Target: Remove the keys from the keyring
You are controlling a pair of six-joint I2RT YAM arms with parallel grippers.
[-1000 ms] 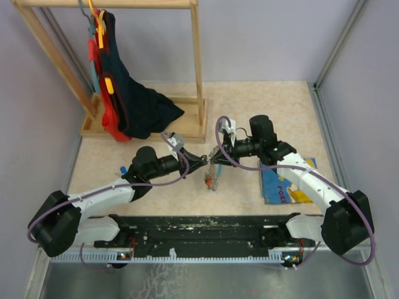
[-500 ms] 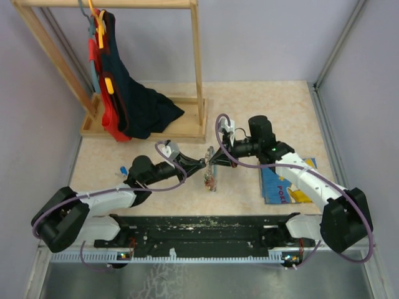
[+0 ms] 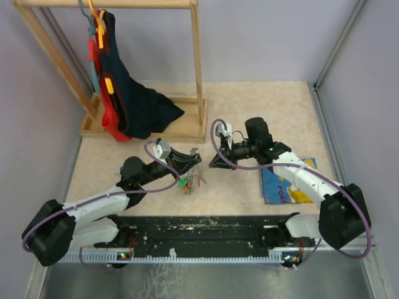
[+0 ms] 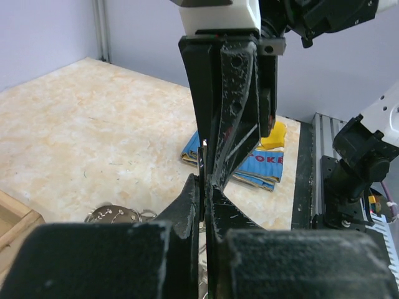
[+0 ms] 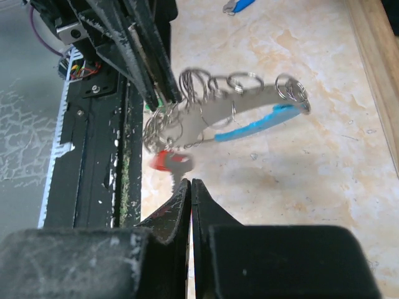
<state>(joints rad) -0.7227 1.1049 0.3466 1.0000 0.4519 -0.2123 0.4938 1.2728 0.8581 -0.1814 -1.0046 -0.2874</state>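
Left to right. Rack (image 3: 112,81) with hung clothes (image 3: 134,103), far left and well apart from the work; no obstruction.

Left gripper (image 3: 198,158): fingers closed on the keyring (image 5: 230,106), a thin metal edge showing between them in its wrist view. The ring cluster and grey strap with a blue patch hang from that pinch above the table (image 3: 262,112).

The keys (image 3: 187,182) dangle beneath, red and green heads showing. The red key (image 5: 169,161) hangs lowest, just beside the right fingertips and blurred, so probably swinging.

Right gripper (image 3: 212,164): shut, with nothing seen between its fingers, tip facing the left gripper at close range.

Suggested technique: let the bunch settle; open the right jaws and take one key head only, the red being nearest. Keep the left pinch firm and work the key round the split ring rather than pulling straight. The linked rings and strap crowd the approach, and the thin ring may slip in the pinch.

A small blue item (image 5: 239,5), possibly a key, lies on the table apart from the bunch. Folded printed cloth lies under the right arm, clear of the work.
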